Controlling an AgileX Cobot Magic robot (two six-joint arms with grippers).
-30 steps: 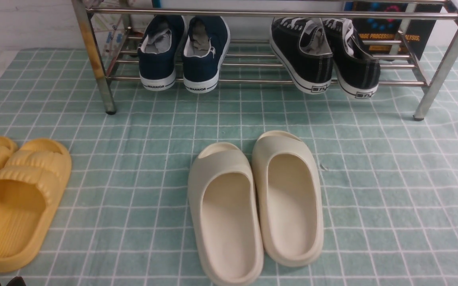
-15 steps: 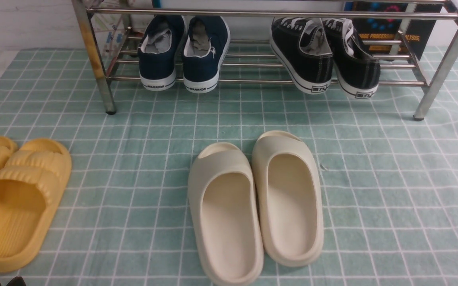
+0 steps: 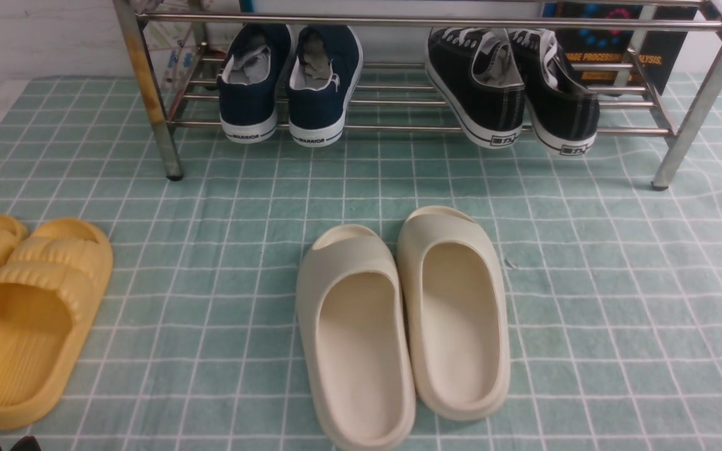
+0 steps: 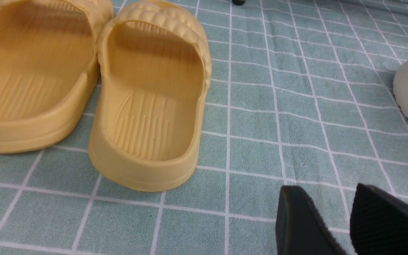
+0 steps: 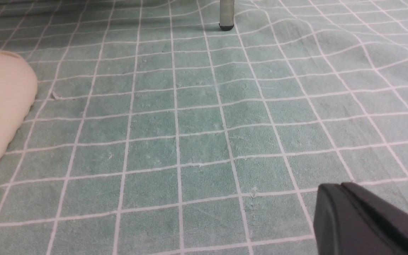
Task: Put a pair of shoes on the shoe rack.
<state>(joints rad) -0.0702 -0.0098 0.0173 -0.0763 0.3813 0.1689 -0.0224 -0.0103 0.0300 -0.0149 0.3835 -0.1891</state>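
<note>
Front view shows both black sneakers [image 3: 511, 88] resting on the shoe rack [image 3: 398, 128] lower shelf, heels overhanging its front bar, so placement appears complete; left tool [image 4: 349, 219] stands spread and empty, right tool [image 5: 345, 198] pressed together, holding nothing.

rack: my front camera shows the shoe rack [image 3: 160, 119] standing on the green checked cloth [image 3: 618, 300], its left leg rust-stained.
black pair: the pair of shoes [image 3: 511, 94] sits on the lower bars at the right, heels toward me and overhanging the front bar.
navy pair: the navy sneakers [image 3: 289, 88] sit left of them on the same bars.
cloth: cream slides [image 3: 402, 326] at the centre, yellow slides [image 3: 22, 313] at my left.
my fingers: two dark tips [image 3: 10, 445] peek in at the bottom left corner.
</note>
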